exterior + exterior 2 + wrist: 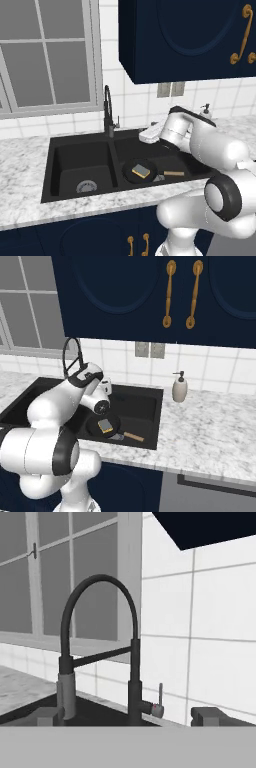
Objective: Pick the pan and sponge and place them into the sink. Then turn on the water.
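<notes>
Since the pan [141,171] already lies in the right basin of the sink [65,150] with the sponge [141,172] resting on top of it, I judge that only the water step is left, and no stream falls from the spout. The faucet [100,647] stands before the gripper [127,716], its small lever [159,704] at about 1 o'clock from the fingers [212,716]. They stand wide apart and hold nothing, probably so that they can reach the lever. The pan's wooden handle [174,173] points to 3 o'clock in the left base view. The table [210,426] is of grey-white marble, carrying a soap bottle [179,388] near the tiled wall, under dark blue cabinets [150,291] and beside a window [47,55].
</notes>
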Tool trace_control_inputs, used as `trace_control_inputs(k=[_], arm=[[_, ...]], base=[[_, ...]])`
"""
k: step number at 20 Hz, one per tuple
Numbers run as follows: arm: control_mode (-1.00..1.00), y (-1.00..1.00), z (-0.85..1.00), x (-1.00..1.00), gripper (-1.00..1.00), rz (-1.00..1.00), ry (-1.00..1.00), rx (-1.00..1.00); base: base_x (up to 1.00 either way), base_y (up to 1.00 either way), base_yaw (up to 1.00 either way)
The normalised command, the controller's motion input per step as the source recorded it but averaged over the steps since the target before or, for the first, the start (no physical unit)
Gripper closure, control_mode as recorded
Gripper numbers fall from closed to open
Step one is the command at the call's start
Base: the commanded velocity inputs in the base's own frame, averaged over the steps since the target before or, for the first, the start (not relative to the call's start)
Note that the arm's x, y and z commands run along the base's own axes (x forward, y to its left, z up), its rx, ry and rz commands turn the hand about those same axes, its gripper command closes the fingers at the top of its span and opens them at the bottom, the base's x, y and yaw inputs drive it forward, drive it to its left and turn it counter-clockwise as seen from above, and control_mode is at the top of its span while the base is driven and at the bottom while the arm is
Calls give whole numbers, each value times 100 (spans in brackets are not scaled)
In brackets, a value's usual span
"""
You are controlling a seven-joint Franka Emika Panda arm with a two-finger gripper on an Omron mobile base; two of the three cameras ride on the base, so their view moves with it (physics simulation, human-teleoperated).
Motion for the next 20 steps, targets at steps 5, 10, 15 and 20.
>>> trace_control_inputs(k=[5,10,15,20], arm=[[-100,0,1,1,-100,0,0,3],[-100,0,1,8,-100,0,0,1],[-100,0,3,28,-100,0,0,2],[-100,1,0,23,-100,0,0,2]], base=[[0,0,0],[0,0,0],[0,0,0],[0,0,0]])
